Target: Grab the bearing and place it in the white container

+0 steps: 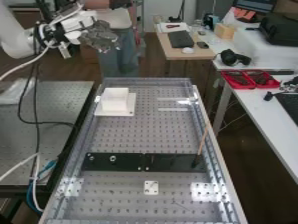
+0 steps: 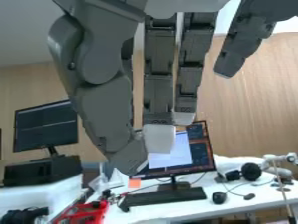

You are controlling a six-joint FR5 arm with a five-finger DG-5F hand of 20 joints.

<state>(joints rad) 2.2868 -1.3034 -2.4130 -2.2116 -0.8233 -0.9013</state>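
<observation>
At the upper left of the high view the hand (image 1: 100, 37) hangs well above the floor, beyond the bench's far left corner. The wrist view has the hand (image 2: 158, 82) open, its fingers long and mostly straight, the thumb beside their tips; no held thing can be made out. A white container (image 1: 115, 99), block-shaped, stands on a white base plate near the bench's far left. On the flat black bar (image 1: 169, 162) are the smaller nut (image 1: 91, 158) and, right of it, the larger nut (image 1: 113, 158).
A thin wooden stick (image 1: 202, 141) leans up from the bar's right end. A small white plate (image 1: 151, 187) lies nearer on the perforated bench (image 1: 159, 135). Cables (image 1: 36, 122) hang at the left. Red trays (image 1: 243, 80) lie on a side table; a monitor (image 2: 193, 150) stands in the wrist view.
</observation>
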